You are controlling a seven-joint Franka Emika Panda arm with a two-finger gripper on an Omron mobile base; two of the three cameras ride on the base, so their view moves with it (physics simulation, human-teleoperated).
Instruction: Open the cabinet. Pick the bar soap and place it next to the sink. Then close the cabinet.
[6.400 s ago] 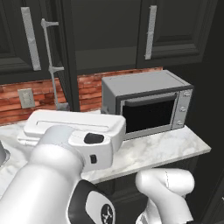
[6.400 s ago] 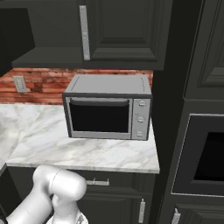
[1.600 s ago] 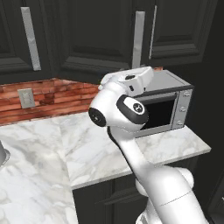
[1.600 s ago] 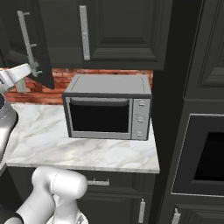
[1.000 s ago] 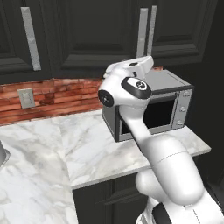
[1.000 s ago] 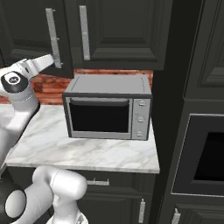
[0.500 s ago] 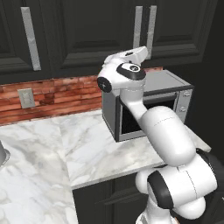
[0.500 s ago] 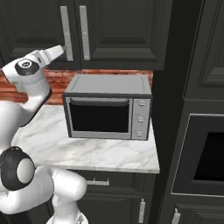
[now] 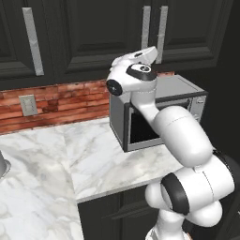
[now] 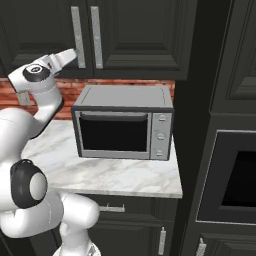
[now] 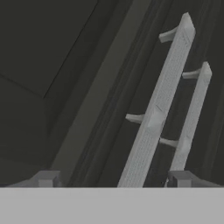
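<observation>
Cabinet [image 9: 93, 33]: black wall unit with raised-panel doors, running across the top of both base views above the table [image 9: 56, 159]. Doors shut. Two long silver bar handles stand side by side where two doors meet; the left handle [image 9: 146, 26] and the right handle [image 9: 162, 26] sit at about 1 o'clock in the left base view, and at about 11 o'clock in the right base view. A third silver handle [image 9: 33, 40] hangs on a door at 10 o'clock in the left base view.

Table: white marble top, with black under-counter doors below it. A red brick strip [image 9: 56, 101] runs along the wall between table and cabinet, with a pale wall socket [image 9: 28, 105] set in it.

Microwave [image 10: 122, 122]: grey, dark glass door, standing on the table under the paired handles, control knobs on its right side.

Arm: white, reaching up from the base; the hand is raised in front of the cabinet, close to the lower part of the paired handles, above the left end of the microwave.

Jaws [image 11: 113, 180]: wide apart, nothing between them. In the hand view the two dark finger tips [image 11: 43, 178] rise at 7 and 5 o'clock; the nearer handle [image 11: 157, 109] runs slantwise from 6 o'clock up to 1 o'clock and its lower end falls between the tips, nearer the right one. No contact with the handle can be made out. The second handle [image 11: 192, 109] lies just beyond it, at 3 o'clock.
</observation>
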